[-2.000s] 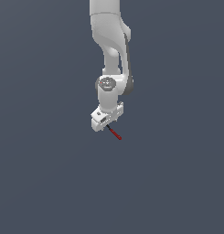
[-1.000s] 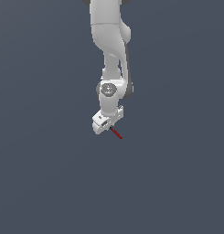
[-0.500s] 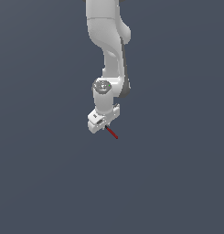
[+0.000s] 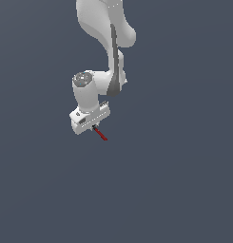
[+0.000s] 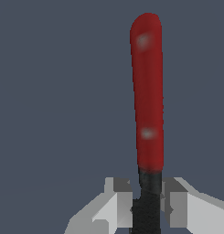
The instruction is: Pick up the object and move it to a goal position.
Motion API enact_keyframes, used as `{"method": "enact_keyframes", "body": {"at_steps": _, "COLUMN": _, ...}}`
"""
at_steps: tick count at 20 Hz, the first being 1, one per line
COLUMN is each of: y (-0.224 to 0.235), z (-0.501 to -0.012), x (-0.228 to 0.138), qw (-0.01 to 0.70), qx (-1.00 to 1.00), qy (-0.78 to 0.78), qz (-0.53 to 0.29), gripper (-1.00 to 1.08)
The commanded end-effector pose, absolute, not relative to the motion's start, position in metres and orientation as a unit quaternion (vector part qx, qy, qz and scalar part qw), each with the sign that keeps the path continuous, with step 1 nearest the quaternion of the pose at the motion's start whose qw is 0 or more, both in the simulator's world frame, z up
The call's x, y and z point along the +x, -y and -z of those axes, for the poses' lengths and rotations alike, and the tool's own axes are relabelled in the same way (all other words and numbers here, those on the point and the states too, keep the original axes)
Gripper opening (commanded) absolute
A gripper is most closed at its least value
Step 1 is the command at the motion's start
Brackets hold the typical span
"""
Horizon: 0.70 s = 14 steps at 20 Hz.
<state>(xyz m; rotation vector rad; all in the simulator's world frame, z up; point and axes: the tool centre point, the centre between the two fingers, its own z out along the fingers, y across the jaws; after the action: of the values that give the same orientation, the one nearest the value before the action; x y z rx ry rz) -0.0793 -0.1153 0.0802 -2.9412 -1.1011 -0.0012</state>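
A thin red rod (image 4: 101,135) with a short black end sits just left of the centre of the exterior view. It slants down toward the right, and its black end is tucked up into a white gripper (image 4: 93,126). In the wrist view the rod (image 5: 149,100) fills the middle of the frame, with the red length running up to the top and the black end at the lower edge, pinched between two pale grey fingertips (image 5: 119,201). The jaws are closed nearly all the way, with only the width of the rod between them, and they hold the rod by its black tip.

The step in hand looks like the carry, with the rod gripped and hanging free while it travels to the goal. No goal marker can be seen in either view. Because the hold is at the very end of the rod, most of its length sticks out past the fingers. A steady, unhurried move with the wrist angle kept fixed would likely suit best, since a sharp swing could make the rod pivot or slip.

The white arm (image 4: 106,33) comes down from the top centre of the exterior view to the gripper. All around is flat dark grey-blue, with no other objects, walls or edges showing. The open room looks wide on every side, though how far the red tip is from any surface cannot be told.
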Motion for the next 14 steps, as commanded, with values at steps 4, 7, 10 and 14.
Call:
{"method": "enact_keyframes", "body": {"at_steps": 4, "y": 0.167, "z": -0.116, "x": -0.072, "qw": 0.001, "qx": -0.937, "qy": 0.350, "qz": 0.001, "gripper": -1.00}}
{"method": "enact_keyframes", "body": {"at_steps": 7, "y": 0.189, "z": -0.131, "x": -0.068, "qw": 0.001, "qx": -0.937, "qy": 0.350, "qz": 0.001, "gripper": -1.00}}
{"method": "enact_keyframes", "body": {"at_steps": 10, "y": 0.205, "z": -0.142, "x": -0.064, "qw": 0.001, "qx": -0.937, "qy": 0.350, "qz": 0.000, "gripper": -1.00}}
{"method": "enact_keyframes", "body": {"at_steps": 14, "y": 0.218, "z": -0.151, "x": -0.061, "qw": 0.000, "qx": -0.937, "qy": 0.349, "qz": 0.000, "gripper": -1.00}}
